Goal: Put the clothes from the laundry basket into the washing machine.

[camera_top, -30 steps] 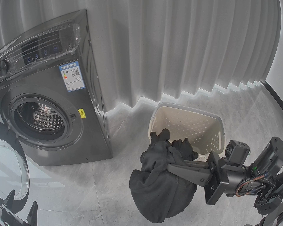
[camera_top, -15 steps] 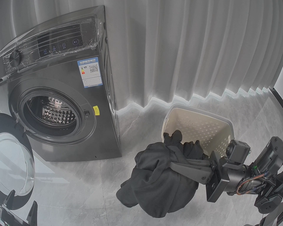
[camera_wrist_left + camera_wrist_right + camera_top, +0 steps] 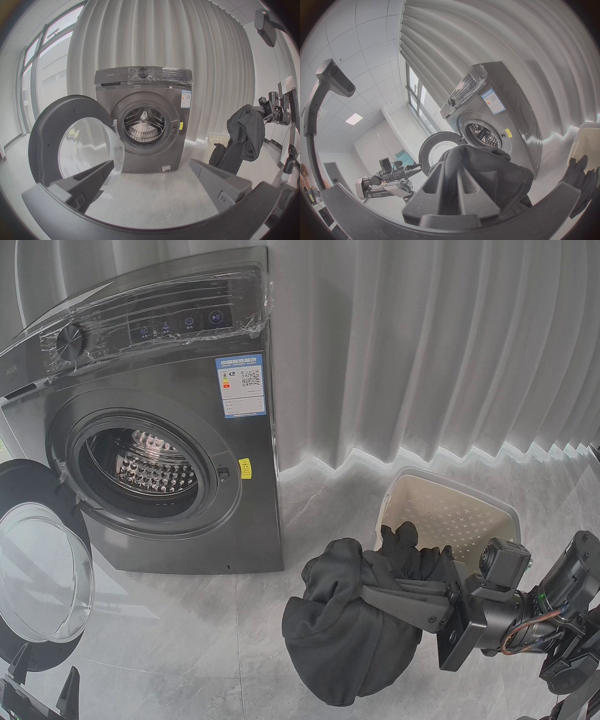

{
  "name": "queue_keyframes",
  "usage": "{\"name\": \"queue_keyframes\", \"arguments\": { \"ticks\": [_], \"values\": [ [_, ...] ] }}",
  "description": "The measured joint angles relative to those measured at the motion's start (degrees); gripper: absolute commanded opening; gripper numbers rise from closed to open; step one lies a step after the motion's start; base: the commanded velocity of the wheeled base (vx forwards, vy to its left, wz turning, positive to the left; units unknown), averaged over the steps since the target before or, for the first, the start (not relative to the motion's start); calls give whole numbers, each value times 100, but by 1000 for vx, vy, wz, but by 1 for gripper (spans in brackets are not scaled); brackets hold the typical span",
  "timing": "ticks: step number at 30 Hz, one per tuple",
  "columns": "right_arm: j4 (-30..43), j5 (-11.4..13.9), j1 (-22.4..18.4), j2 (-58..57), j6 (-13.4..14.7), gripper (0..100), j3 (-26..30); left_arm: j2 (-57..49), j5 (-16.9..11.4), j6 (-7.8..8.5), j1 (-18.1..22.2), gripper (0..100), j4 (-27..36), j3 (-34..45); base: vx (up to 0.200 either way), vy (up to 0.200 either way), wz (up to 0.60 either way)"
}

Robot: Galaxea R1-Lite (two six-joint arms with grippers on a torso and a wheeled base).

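Pale grey stone floor (image 3: 187,627) runs back to a white pleated curtain (image 3: 406,334) that closes off the whole back of the scene. I count one washing machine (image 3: 169,374), standing against that curtain on the left of the floor. Its one round door (image 3: 44,571) is swung wide open to the left and cut off by the edge of my head view. The steel drum (image 3: 147,465) is in plain sight through the opening. The control strip lies under crinkled plastic wrap, so its markings are hard to make out. There are two stickers on the front, one blue and white and one small yellow. One cream laundry basket (image 3: 456,480) sits on the floor to the right of the machine, just in front of the curtain. Its near corner and most of its bottom are hidden behind cloth and my right arm. My right gripper (image 3: 365,595) is clamped on a black bundle of clothes (image 3: 344,640), which hangs off the floor by the basket's near left corner. A dark tail trails back over the rim. I cannot tell whether this is one garment or several. My left gripper (image 3: 150,164) sits low, facing the open door, its two fingers spread well apart with nothing between them.
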Motion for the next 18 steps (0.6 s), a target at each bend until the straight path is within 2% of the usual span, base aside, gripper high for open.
{"name": "queue_keyframes", "arguments": {
  "ticks": [8, 18],
  "values": [
    [0, 2, -4, 2, 2, 0, 6, 0, -1, 2, 0, 100, 0, 0, 0, 0, 0],
    [2, 0, -106, 5, 0, 0, 15, 0, -17, -30, -7, 100, -7, 0, 0, 200, 0]
  ]
}}
